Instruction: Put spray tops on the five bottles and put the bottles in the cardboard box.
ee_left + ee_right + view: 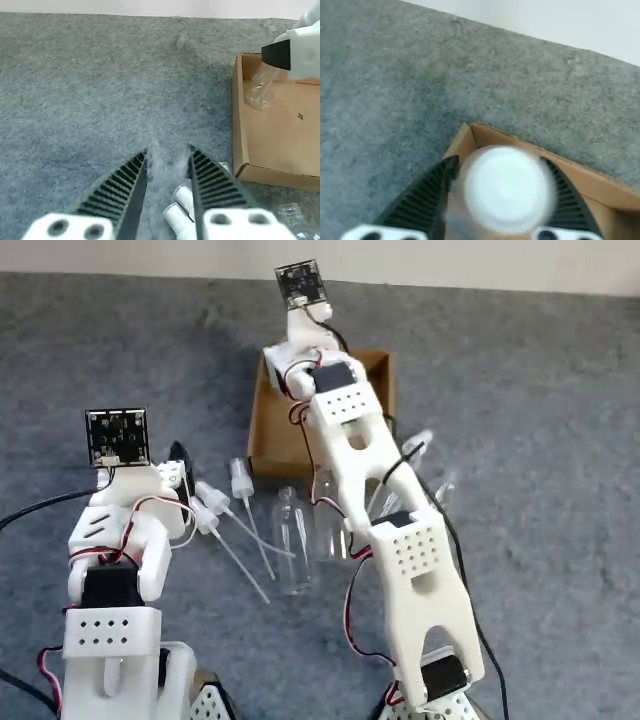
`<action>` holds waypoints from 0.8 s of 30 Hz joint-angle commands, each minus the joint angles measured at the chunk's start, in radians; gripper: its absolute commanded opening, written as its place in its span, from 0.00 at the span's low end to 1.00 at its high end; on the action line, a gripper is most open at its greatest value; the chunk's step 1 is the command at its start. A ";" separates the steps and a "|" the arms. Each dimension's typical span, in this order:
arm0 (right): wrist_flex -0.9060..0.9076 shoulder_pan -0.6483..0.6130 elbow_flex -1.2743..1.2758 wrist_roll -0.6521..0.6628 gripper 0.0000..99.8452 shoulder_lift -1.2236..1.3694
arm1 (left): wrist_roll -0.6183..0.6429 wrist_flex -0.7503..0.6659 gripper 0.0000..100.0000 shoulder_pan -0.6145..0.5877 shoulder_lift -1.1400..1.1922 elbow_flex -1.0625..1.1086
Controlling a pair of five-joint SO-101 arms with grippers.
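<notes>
On the grey felt worktop (pixel 540 390), your right claw (pixel 499 162) clamped a capped bottle (pixel 505 195) above the cardboard box (pixel 240 125). Your left claw (pixel 167 150) hung nearly shut and empty beside the box, over loose spray tops (pixel 180 205). The bottle looked light and slick, best gripped mid-body.

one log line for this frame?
right gripper: shut on bottle, over cardboard box | left gripper: nearly shut, above spray tops | loose bottles: lying outside cardboard box
</notes>
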 commanded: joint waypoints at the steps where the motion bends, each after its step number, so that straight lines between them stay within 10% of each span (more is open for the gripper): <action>1: 0.008 -0.015 -0.051 0.012 0.21 -0.024 | 0.006 -0.021 0.07 -0.002 0.002 -0.005; 15: 0.012 -0.027 -0.157 0.011 0.30 -0.022 | 0.006 -0.021 0.07 -0.002 0.005 -0.005; 24: 0.312 -0.035 -0.467 0.009 0.30 -0.022 | 0.006 -0.021 0.07 -0.002 0.005 -0.004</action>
